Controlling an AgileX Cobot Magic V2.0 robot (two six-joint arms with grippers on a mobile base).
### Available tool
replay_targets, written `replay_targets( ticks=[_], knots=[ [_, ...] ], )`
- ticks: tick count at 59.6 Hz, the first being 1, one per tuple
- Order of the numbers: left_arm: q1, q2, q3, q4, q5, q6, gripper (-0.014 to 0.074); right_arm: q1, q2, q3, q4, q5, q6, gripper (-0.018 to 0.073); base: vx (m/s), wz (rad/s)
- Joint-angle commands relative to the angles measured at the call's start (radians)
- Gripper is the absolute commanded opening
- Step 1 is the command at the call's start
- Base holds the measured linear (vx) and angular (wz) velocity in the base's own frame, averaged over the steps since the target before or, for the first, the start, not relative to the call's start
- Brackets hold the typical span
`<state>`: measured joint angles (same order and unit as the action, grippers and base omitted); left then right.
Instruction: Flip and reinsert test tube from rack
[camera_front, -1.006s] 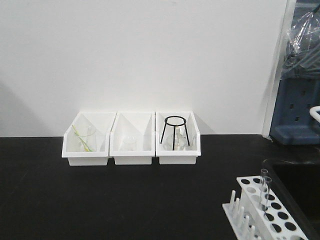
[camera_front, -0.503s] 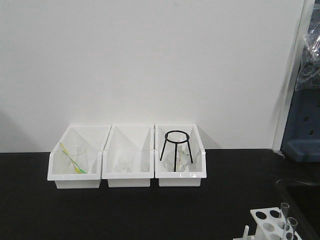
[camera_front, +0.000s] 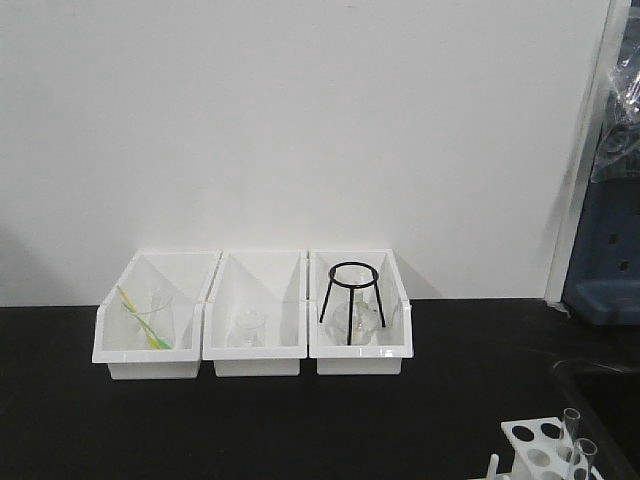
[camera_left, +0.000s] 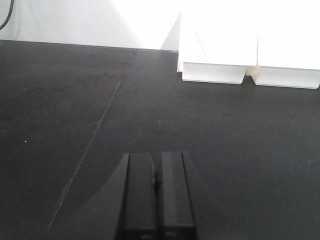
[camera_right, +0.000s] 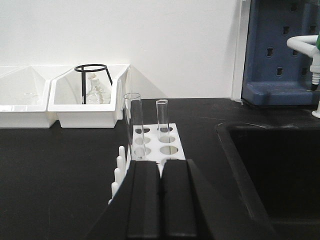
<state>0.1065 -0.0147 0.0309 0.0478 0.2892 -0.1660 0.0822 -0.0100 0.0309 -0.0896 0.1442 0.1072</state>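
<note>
Right wrist view: right gripper (camera_right: 161, 167) pressed together, empty, on the near side of the rack (camera_right: 156, 145), two test tubes (camera_right: 136, 125) upright in it. Left gripper (camera_left: 156, 160) likewise pressed together, holding nothing. Likely pre-grasp; the next move needs the jaws spread around one tube.

Lab — test tubes (camera_right: 134, 125), rack (camera_right: 156, 145), sink (camera_right: 260, 170)

The rack (camera_right: 156, 142) is small and made of white plastic, with rows of round holes in its top plate and short upright pegs along one long side. It stands level just beside the sink (camera_right: 260, 165), with the pegs on the side away from it. A clear test tube (camera_right: 135, 125) stands upright in the rack, mouth up, in a hole farther from the sink. A second tube (camera_right: 162, 120), also upright and mouth up, stands one row back and nearer the sink.
</note>
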Motion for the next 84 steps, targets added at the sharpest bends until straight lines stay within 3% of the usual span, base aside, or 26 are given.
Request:
replay_targets(
  ticks=[1, 7, 13, 28, 41, 54, 64, 75, 84],
  knots=[
    [-0.007, -0.003, 0.002, -0.004, -0.087, 0.0, -0.0006, -0.003, -0.011, -0.002, 0.006, -0.144, -0.005, -0.0006, 0.0, 0.0],
    [-0.007, -0.003, 0.002, -0.004, -0.087, 0.0, -0.0006, -0.003, -0.011, -0.054, 0.051, -0.295, 0.005, -0.0006, 0.0, 0.0],
    [-0.007, -0.003, 0.002, -0.004, -0.087, 0.0, -0.0006, -0.001, 0.021, -0.207, 0.106, -0.313, -0.005, -0.0006, 0.0, 0.0],
    [-0.007, -0.003, 0.002, -0.004, -0.087, 0.0, -0.0006, -0.001, 0.48, -0.592, 0.105, -0.321, -0.187, -0.0006, 0.0, 0.01],
    [-0.007, -0.003, 0.002, -0.004, -0.087, 0.0, -0.0006, -0.001, 0.709, -0.677, 0.108, -0.343, -0.189, -0.0003, 0.0, 0.0],
    [-0.007, -0.003, 0.002, -0.004, -0.087, 0.0, -0.0006, -0.001, 0.74, -0.677, 0.105, -0.359, -0.189, 0.0046, 0.0, 0.0],
    [-0.007, -0.003, 0.002, -0.004, -0.087, 0.0, -0.0006, -0.001, 0.74, -0.677, 0.104, -0.365, -0.19, 0.0202, 0.0, 0.0],
    [-0.007, -0.003, 0.002, -0.004, -0.087, 0.0, -0.0006, -0.001, 0.74, -0.677, 0.105, -0.373, -0.19, 0.051, 0.0, 0.0],
    [-0.007, -0.003, 0.002, -0.004, -0.087, 0.0, -0.0006, -0.001, 0.74, -0.677, 0.108, -0.374, -0.186, 0.0642, 0.0, 0.0]
  ],
)
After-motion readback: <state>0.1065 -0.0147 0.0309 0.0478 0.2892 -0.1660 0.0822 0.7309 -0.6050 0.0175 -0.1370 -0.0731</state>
